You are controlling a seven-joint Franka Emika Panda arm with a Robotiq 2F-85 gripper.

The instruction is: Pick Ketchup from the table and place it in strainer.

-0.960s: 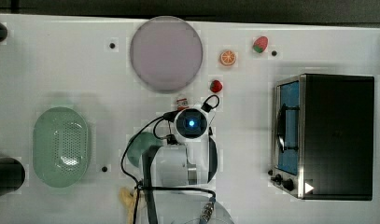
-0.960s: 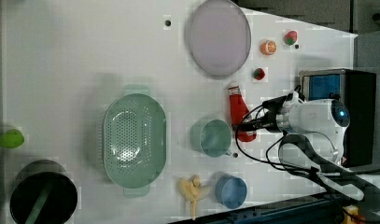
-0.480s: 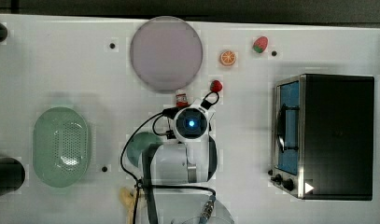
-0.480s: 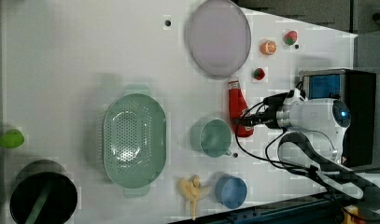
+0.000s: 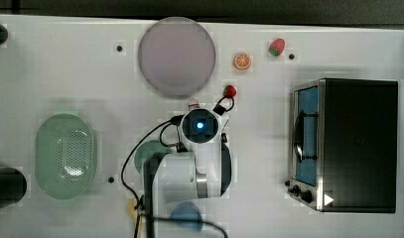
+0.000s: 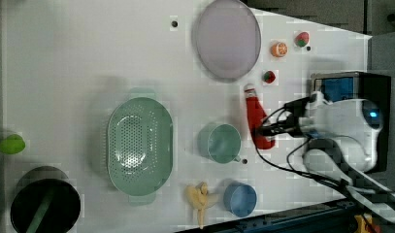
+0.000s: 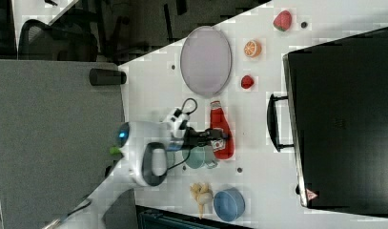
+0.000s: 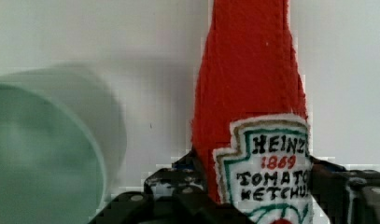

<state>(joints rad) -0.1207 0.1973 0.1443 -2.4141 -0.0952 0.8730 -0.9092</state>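
The Ketchup (image 6: 257,116) is a red bottle with a white cap and a label, held between the green mug (image 6: 219,142) and the oven. It also shows in the right view (image 7: 221,129) and close up in the wrist view (image 8: 248,93). From above I see just the cap of the Ketchup (image 5: 193,104) beside the arm's head. My gripper (image 6: 264,130) is shut on the bottle's lower body, and its black fingers (image 8: 187,182) press against both sides of the label. The pale green strainer (image 6: 112,141) lies well to the left view's left, its rim (image 5: 40,153) apart from the arm.
A lilac plate (image 5: 176,55), an orange slice (image 5: 242,61), a strawberry toy (image 5: 276,47) and a small red toy (image 5: 230,90) lie beyond the bottle. A black oven (image 5: 348,144) stands at the top view's right. A blue cup (image 6: 239,199), a banana (image 6: 200,196) and a black pot (image 6: 44,204) sit nearby.
The fingers have closed in from wide open onto the Ketchup bottle. The arm has risen a little, and the bottle has come up off the table with it.
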